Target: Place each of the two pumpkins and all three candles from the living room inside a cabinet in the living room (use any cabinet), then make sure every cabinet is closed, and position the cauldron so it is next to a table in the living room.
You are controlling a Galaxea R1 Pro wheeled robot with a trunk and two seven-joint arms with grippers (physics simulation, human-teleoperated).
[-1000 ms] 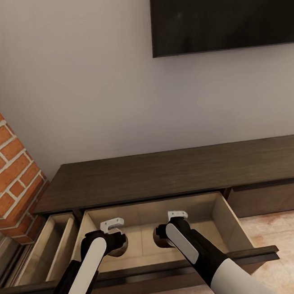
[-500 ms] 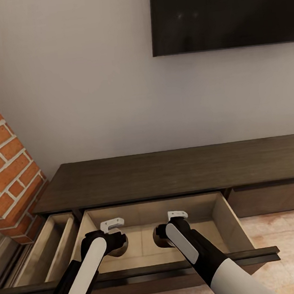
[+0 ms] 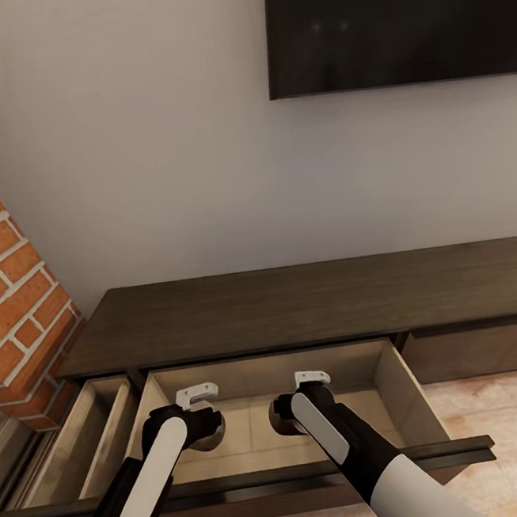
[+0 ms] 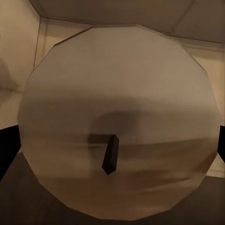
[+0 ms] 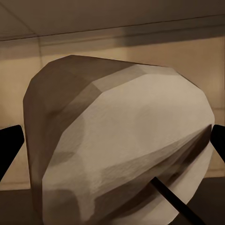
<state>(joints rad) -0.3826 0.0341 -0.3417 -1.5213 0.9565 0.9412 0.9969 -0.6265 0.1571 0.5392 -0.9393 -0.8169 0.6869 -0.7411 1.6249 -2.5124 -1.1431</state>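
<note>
left pincer clamps candle, wick end-on | right pincer clamps tilted candle

Soft, even light is washing the head view, sharp throughout. Both wrist views are glowing dim and warm, with a candle looming close, faceted and shadow-banded.

You have nothing to read here: no text, label, brand, number or sign stands on any surface. The dark screen at the upper right of the head view is blank, and the cabinet top below it bears no lettering.
</note>
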